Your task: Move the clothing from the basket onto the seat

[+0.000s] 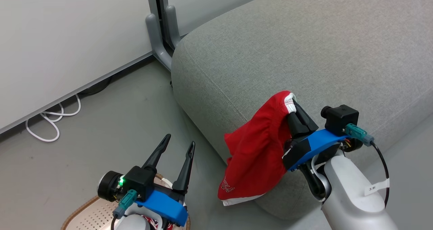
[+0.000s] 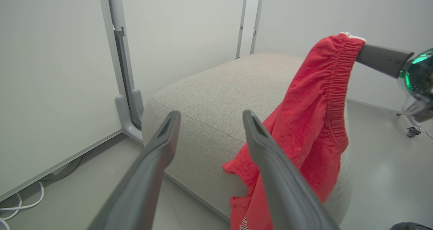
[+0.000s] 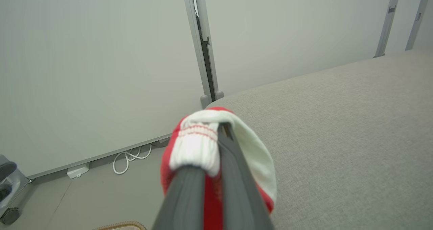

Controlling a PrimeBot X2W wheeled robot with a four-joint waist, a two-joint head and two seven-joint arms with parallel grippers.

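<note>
The right tool is clamped shut on the white-trimmed waistband of a red garment. Most of the garment dangles down the front face of the seat, not over its top. Released here, it would probably slide to the floor. The left tool stands open and empty above the basket.

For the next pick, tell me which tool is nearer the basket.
Left. The left tool stands open close over the basket; the right tool is off to the side at the seat edge, shut on the red shorts.
</note>
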